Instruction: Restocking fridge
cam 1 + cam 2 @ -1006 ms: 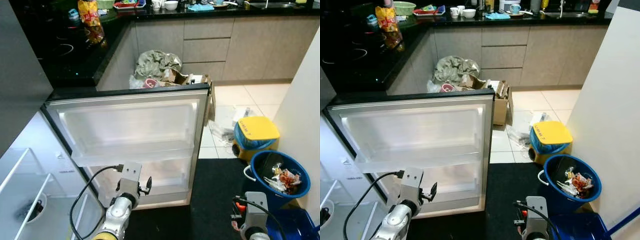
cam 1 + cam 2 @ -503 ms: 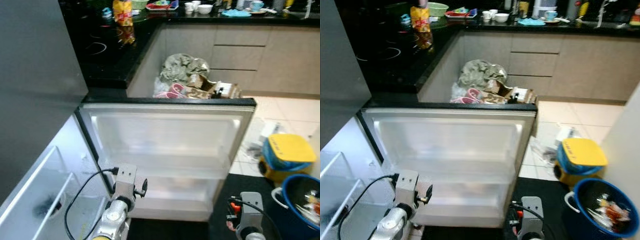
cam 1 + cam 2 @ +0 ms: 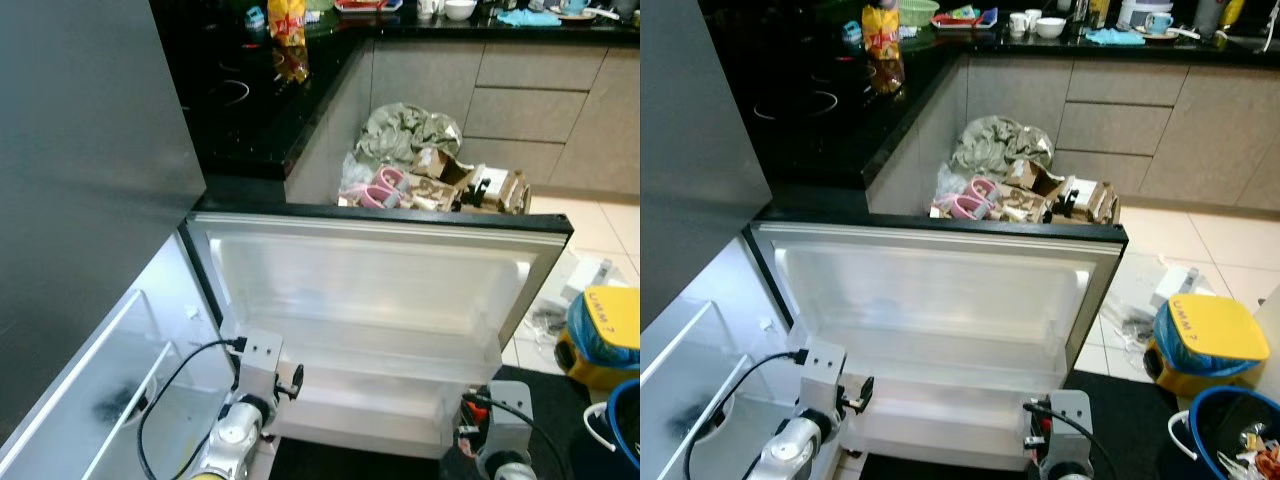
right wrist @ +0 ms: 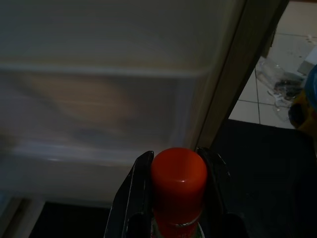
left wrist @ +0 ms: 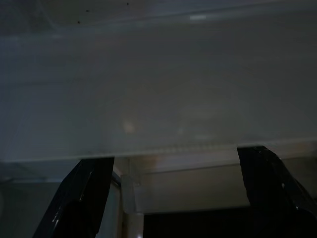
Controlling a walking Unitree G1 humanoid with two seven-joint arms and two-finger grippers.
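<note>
The fridge door (image 3: 370, 290) stands wide open in front of me, white inside, with a bare upper shelf and a lower door shelf (image 3: 375, 395). The lit fridge interior (image 3: 110, 390) with clear shelves lies to my left. My left gripper (image 5: 173, 173) is held low, open, its fingers (image 5: 81, 196) pointing at the pale front of the lower door shelf. My right gripper (image 4: 177, 157) is shut on a bottle with an orange-red cap (image 4: 178, 176), held low before the door's right lower corner. Both wrists (image 3: 255, 385) (image 3: 505, 440) show at the bottom of the eye views.
A black counter (image 3: 250, 100) with a snack bag (image 3: 288, 25) runs behind the door. A cardboard box of rubbish (image 3: 440, 185) sits past the door's top edge. A yellow-lidded bin (image 3: 1210, 335) and a blue bucket (image 3: 1230, 430) stand at right on the floor.
The camera has swung toward the fridge, so the door now sits more to the right and the interior shows larger. Both arms stay low as before.
</note>
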